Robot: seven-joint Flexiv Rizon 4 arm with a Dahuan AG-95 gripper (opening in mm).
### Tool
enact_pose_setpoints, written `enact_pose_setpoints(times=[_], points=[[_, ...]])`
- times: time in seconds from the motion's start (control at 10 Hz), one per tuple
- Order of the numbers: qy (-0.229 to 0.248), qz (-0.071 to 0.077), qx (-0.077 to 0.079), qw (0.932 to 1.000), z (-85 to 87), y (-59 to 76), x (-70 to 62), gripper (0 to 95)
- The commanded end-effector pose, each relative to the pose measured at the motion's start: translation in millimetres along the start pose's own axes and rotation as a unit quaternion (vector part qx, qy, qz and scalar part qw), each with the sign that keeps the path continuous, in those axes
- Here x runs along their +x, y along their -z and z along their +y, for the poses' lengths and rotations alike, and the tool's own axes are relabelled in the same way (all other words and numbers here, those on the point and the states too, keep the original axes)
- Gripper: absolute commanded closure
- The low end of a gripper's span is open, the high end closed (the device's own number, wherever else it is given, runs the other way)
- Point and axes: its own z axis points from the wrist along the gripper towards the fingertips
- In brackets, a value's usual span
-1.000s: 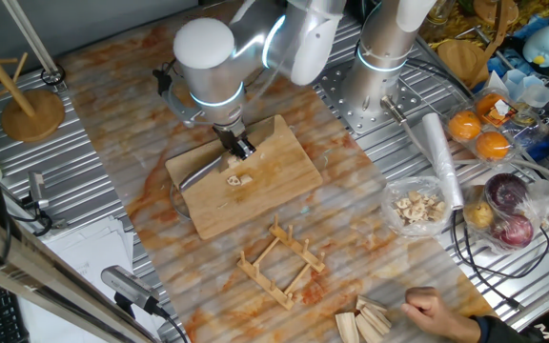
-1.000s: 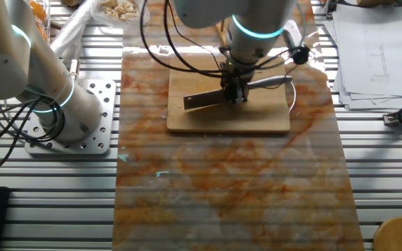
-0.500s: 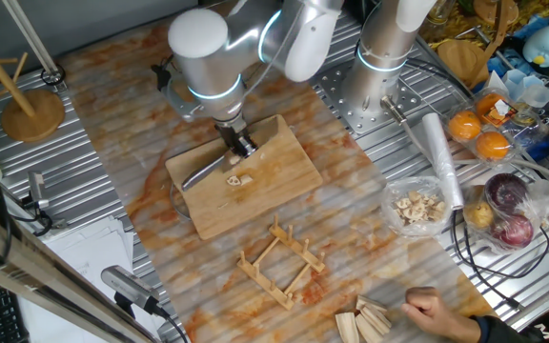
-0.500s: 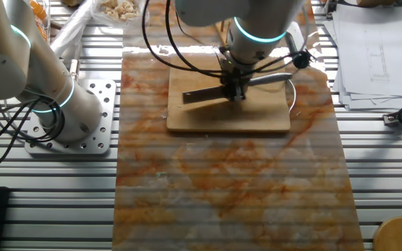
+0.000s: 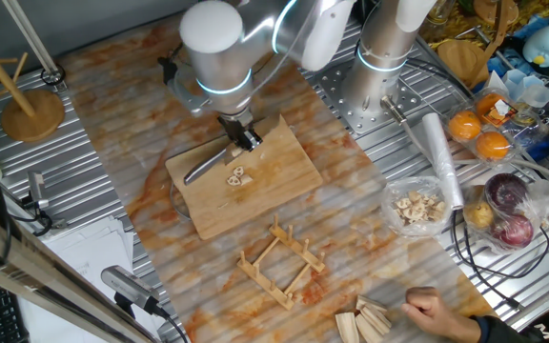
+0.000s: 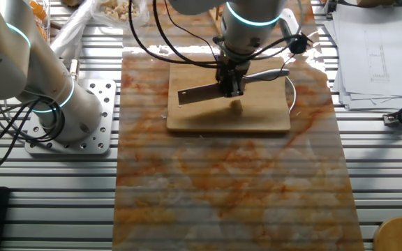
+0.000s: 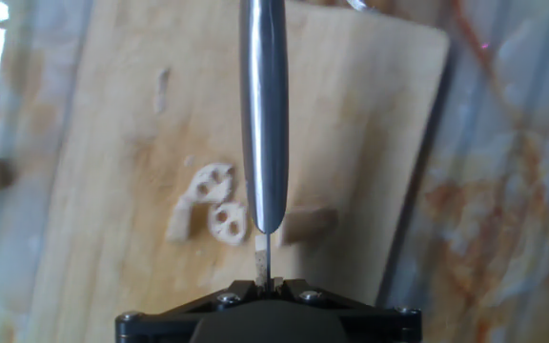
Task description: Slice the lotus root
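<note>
Lotus root (image 7: 219, 211) lies on the smooth pale wooden cutting board (image 7: 370, 124): we see two thin holed rounds, a pale sliver and a stubby tan chunk. Our fingers (image 5: 243, 140) are clamped on the knife (image 7: 262, 114), its glossy steel handle above the pieces.

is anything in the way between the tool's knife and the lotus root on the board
Nothing visible. The tool holds the knife right over the lotus root on the cutting board. In the hand view, cut slices lie left of the blade and an uncut chunk right.
</note>
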Motion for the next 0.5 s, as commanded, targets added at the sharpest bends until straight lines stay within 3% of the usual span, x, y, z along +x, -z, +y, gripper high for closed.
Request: enact_pose_setpoints(times=[0.1, 0.3, 0.5], points=[[0.002, 0.000, -0.006, 1.0000, -5.4, 6.9, 0.4, 95.0], [0.002, -0.001, -0.008, 1.0000, -10.8, 11.0, -1.7, 95.0], [0.003, -0.001, -0.006, 1.0000, -14.7, 4.4, -4.8, 95.0]])
